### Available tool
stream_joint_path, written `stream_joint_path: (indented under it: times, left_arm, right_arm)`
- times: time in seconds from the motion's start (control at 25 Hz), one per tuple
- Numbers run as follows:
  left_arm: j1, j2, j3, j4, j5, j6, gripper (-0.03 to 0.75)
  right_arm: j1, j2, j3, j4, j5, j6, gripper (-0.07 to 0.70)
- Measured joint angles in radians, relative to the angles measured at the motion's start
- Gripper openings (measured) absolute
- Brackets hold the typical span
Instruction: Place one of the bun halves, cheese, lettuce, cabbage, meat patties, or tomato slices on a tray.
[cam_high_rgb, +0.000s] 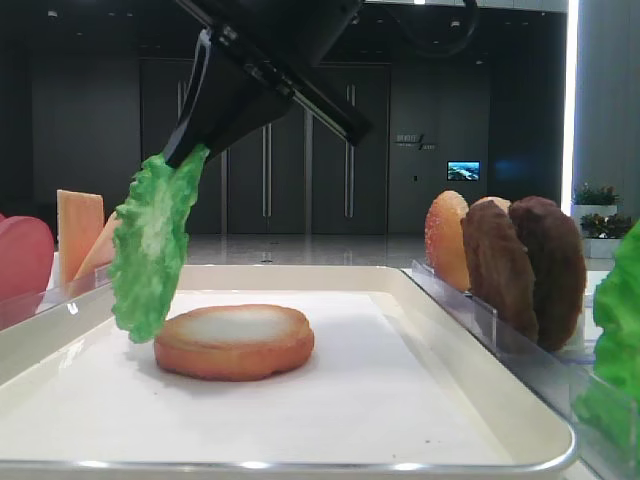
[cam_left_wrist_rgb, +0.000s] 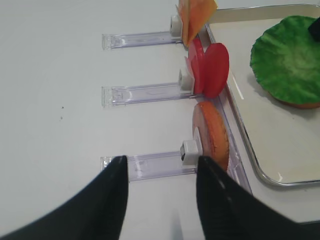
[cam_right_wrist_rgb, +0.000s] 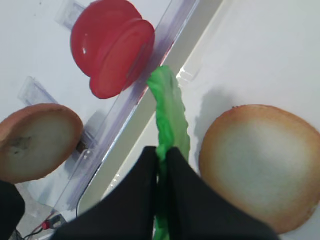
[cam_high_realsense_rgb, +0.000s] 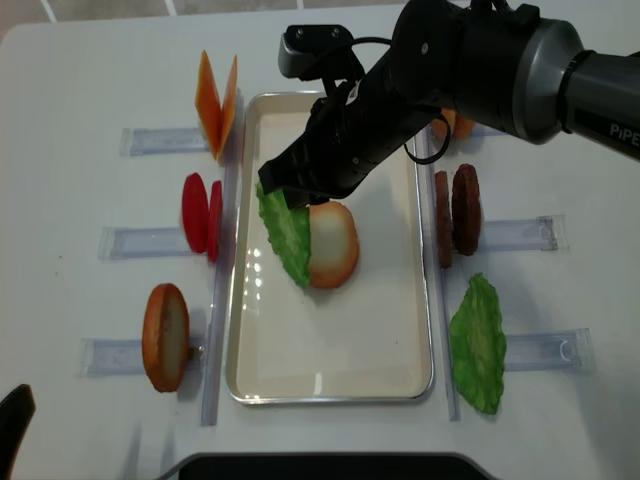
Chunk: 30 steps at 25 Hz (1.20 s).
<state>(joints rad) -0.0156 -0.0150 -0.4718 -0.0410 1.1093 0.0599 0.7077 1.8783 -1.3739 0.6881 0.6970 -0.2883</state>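
Observation:
My right gripper (cam_right_wrist_rgb: 161, 152) is shut on the top edge of a frilly green lettuce (cam_high_rgb: 150, 245) leaf, which hangs almost upright over the cream tray (cam_high_realsense_rgb: 330, 350). The lettuce's (cam_high_realsense_rgb: 288, 235) lower edge is just left of a bun half (cam_high_rgb: 235, 340) that lies pale face up on the tray liner. I cannot tell whether leaf and bun touch. My left gripper (cam_left_wrist_rgb: 161, 161) is open and holds nothing. It hovers over the white table left of the tray, beside a clear rack (cam_left_wrist_rgb: 150, 165).
Left of the tray, clear racks hold upright cheese (cam_high_realsense_rgb: 218, 103), tomato slices (cam_high_realsense_rgb: 203, 213) and another bun half (cam_high_realsense_rgb: 166, 322). Right of it stand meat patties (cam_high_realsense_rgb: 455, 210) and a second lettuce leaf (cam_high_realsense_rgb: 478, 345). The right arm (cam_high_realsense_rgb: 480, 60) reaches across the tray's far end.

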Motion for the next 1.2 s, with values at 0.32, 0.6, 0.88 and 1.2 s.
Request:
stream_joint_path:
  times: [0.32, 0.6, 0.88, 1.2]
  left_arm:
    - [0.0, 0.0, 0.0, 0.0, 0.0, 0.0, 0.345]
    - [0.0, 0.0, 0.0, 0.0, 0.0, 0.0, 0.345]
    - [0.0, 0.0, 0.0, 0.0, 0.0, 0.0, 0.345]
    - [0.0, 0.0, 0.0, 0.0, 0.0, 0.0, 0.345]
  right_arm:
    - [0.0, 0.001, 0.0, -0.183, 0.037, 0.102, 0.231]
    - [0.0, -0.056, -0.121, -0.614, 0.196, 0.357, 0.47]
    - [-0.044, -0.078, -0.255, -0.722, 0.479, 0.478, 0.478]
    - [-0.549, -0.113, -0.253, -0.726, 0.513, 0.455, 0.479]
